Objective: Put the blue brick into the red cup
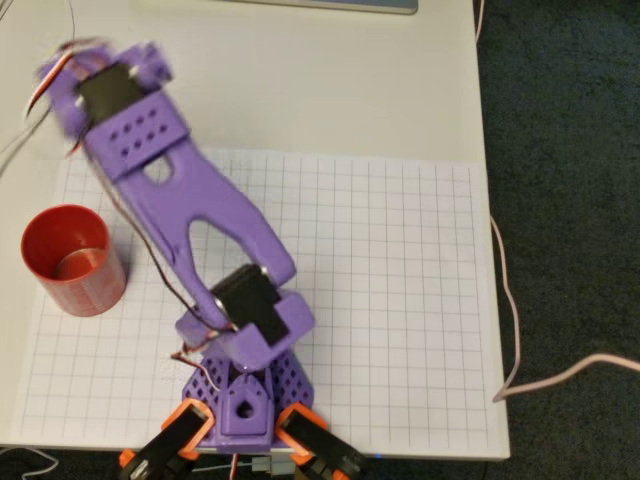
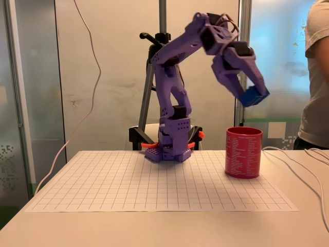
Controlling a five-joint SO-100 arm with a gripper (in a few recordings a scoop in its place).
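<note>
On white table (image 2: pixel 154 231) | grid sheet (image 2: pixel 159 180) spread flat | purple arm (image 2: pixel 175 77) bent high over it | red cup (image 2: pixel 243 152) upright on sheet's right part, fixed view | gripper (image 2: pixel 253 95) above cup, clenched on blue brick (image 2: pixel 254 96), well clear of rim

Your gripper (image 2: pixel 255 92) looks like matt purple printed plastic, clamped on the blue brick (image 2: pixel 253 96), smooth plastic. Below it the red cup (image 2: pixel 243 153) is smooth plastic on a matt paper grid sheet (image 2: pixel 154 185).
</note>
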